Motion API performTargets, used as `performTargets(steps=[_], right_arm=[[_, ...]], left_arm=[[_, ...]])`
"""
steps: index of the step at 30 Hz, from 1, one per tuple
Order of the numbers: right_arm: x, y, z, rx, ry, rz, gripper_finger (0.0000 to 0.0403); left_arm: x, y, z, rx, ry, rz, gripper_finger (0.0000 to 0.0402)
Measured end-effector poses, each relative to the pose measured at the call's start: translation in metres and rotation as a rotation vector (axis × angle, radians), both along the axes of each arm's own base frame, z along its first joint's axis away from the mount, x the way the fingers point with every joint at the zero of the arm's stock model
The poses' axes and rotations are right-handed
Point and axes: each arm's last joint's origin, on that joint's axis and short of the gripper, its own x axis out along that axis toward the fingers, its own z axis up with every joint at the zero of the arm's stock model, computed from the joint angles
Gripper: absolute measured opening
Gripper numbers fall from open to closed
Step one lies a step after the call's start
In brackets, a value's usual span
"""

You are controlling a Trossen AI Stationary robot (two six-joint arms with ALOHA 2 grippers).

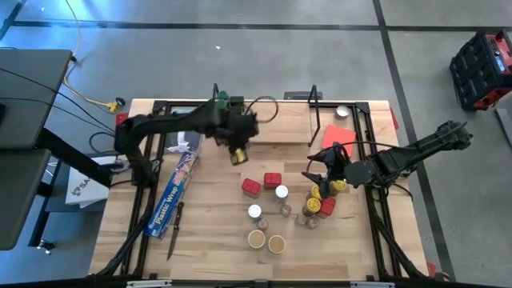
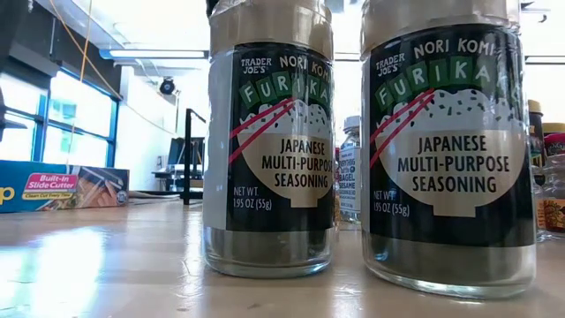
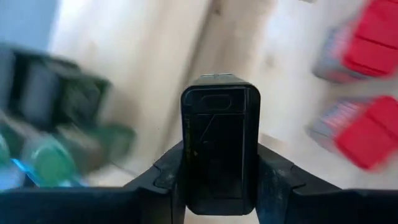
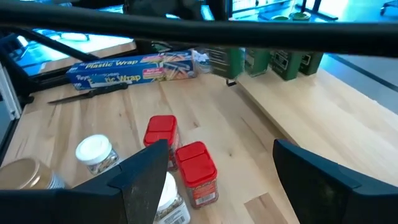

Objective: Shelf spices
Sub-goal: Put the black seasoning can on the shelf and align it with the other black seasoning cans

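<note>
Left claw [image 1: 237,152] clamps dark jar [image 3: 219,142] near shelf [image 1: 280,132]; right claw [image 1: 320,178] open above spices [image 1: 322,200].

Blue plastic-wrap box [image 1: 175,194]: lying slantwise on the table's left side; label up
Black knife [image 1: 174,232]: just near of the box; alongside it
Red card [image 1: 337,135]: flat; far right
Red toolbox [image 1: 482,68]: floor; far right

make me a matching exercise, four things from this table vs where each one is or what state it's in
Things:
1. black-lidded jar
2. plastic wrap box
3. red tins
4. right gripper

States:
a. open, above the jar cluster
b. flat on the table's left side
c. mid-table, side by side
d. clamped in the left gripper

Pairs: 1-d, 2-b, 3-c, 4-a
</note>
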Motion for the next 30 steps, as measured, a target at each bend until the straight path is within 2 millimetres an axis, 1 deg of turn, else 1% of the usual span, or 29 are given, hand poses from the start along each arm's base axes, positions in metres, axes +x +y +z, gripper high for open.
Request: performTargets(steps=[4,5,8,10,12,15,22,28,30], right_arm=[[0.0,0.0,0.001,0.003,-0.01,-0.002,0.0284],[0.001,0.0,0.001,0.005,-0.014,-0.002,0.0284],[0.001,0.0,0.001,0.021,-0.019,-0.009,0.0284],[0.001,0.0,0.001,0.028,-0.023,-0.012,0.0284],[0.001,0.0,0.001,0.03,-0.021,-0.01,0.0284],[0.001,0.0,0.001,0.046,-0.025,-0.01,0.0284],[0.001,0.0,0.001,0.046,-0.025,-0.009,0.0284],[0.001,0.001,0.001,0.047,-0.024,-0.008,0.0284],[0.001,0.001,0.001,0.047,-0.024,-0.008,0.0284]], left_arm=[[0.015,0.031,-0.009,0.044,0.041,-0.08,0.0122],[0.018,0.038,-0.014,0.05,0.061,-0.093,0.0125],[0.027,0.056,-0.036,0.071,0.145,-0.118,0.0151],[0.03,0.064,-0.048,0.1,0.205,-0.13,0.0165],[0.032,0.071,-0.058,0.128,0.256,-0.137,0.0171],[0.033,0.076,-0.065,0.164,0.313,-0.161,0.017],[0.031,0.078,-0.061,0.257,0.359,-0.175,0.0166],[0.028,0.079,-0.062,0.23,0.382,-0.171,0.0166],[0.027,0.079,-0.062,0.245,0.396,-0.167,0.0166]])
